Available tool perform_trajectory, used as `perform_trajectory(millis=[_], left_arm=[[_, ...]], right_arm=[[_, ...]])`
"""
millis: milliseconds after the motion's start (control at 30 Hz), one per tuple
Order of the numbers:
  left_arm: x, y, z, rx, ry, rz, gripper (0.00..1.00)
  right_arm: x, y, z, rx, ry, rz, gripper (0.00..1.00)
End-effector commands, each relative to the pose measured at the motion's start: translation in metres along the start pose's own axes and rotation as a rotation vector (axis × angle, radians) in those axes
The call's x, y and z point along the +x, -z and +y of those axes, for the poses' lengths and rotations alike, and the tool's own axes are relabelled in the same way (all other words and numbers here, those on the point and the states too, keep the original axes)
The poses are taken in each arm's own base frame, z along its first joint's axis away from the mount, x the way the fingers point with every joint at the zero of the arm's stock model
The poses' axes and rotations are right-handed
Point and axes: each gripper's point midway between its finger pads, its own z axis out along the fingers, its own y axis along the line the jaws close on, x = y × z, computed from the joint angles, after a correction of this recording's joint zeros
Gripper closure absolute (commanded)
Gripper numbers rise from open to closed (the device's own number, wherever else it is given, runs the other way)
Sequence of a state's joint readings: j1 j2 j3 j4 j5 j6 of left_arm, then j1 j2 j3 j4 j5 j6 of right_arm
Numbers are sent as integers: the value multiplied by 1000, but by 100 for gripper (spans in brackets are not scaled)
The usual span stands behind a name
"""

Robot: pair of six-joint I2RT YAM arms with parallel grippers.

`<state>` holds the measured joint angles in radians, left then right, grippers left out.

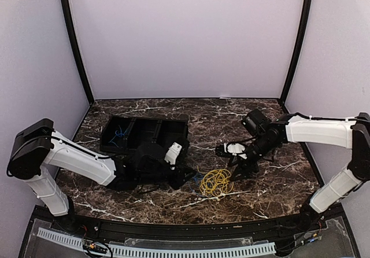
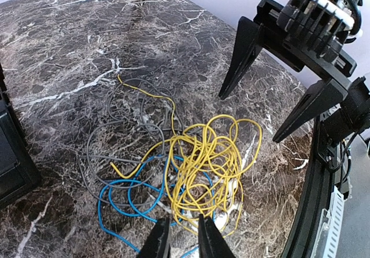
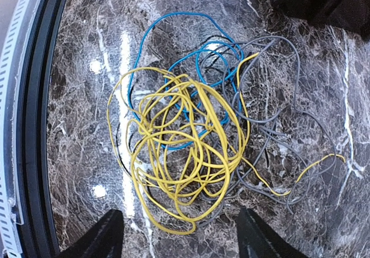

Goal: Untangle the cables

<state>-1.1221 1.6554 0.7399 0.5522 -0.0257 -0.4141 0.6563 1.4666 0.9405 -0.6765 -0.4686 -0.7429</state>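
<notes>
The cables lie in one tangled heap on the marble table. The yellow cable (image 1: 216, 181) is the biggest coil (image 2: 202, 165) (image 3: 173, 148) and lies on top. The blue cable (image 2: 118, 182) (image 3: 173, 16) loops beneath it. A grey cable (image 2: 115, 157) spreads out on the far side, and a thin black strand (image 3: 118, 154) shows under the yellow coil. My left gripper (image 1: 188, 176) (image 2: 183, 220) hangs over the heap's near edge, fingers a narrow gap apart, with nothing between them. My right gripper (image 1: 238, 168) (image 3: 179, 212) (image 2: 248, 118) is wide open above the heap's other side.
A black compartment tray (image 1: 147, 119) stands at the back left, and its corner shows in the left wrist view (image 2: 11, 165). The table's black front rail (image 3: 34, 125) runs close to the heap. The walls are pale purple.
</notes>
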Motion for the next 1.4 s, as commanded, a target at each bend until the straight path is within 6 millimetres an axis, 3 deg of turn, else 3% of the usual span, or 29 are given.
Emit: perform_trajectory(millis=[0,133,267,367,533,700,800,833,867,900,933,1033,1100,1233,1367], left_arm=[[-19,6,-12,52,22,-62,77],[-24,10,-35,176,-22,-81,64],[-30,11,-40,201,-45,-113,58],[-29,7,-41,210,-71,-118,56],[-27,1,-54,252,-195,-150,48],[-44,-5,-69,278,-317,-288,38],[-59,-18,-76,285,-355,-366,36],[-55,-27,-74,279,-368,-361,36],[-66,-29,-79,286,-373,-396,36],[-61,-39,-78,283,-381,-384,36],[-68,-43,-83,294,-386,-403,37],[-61,-63,-82,295,-393,-385,38],[-61,-70,-81,286,-394,-389,44],[-60,-69,-74,254,-377,-387,74],[-46,-53,-64,232,-344,-330,92]], right_arm=[[-1,-10,-8,20,9,13,38],[-1,-13,-9,9,6,28,57],[-5,-9,-9,15,13,21,85],[-9,-4,-8,21,18,17,98],[-27,18,-7,33,42,-5,100],[-52,38,1,-5,53,-72,100],[-60,43,3,-24,51,-95,100],[-62,43,3,-27,49,-97,100],[-63,43,3,-30,46,-98,100],[-63,43,4,-38,41,-97,100],[-64,44,5,-45,39,-99,100],[-71,51,7,-54,43,-118,100],[-73,54,6,-45,45,-124,100],[-59,44,5,-35,26,-90,93],[-43,32,7,-36,9,-65,97]])
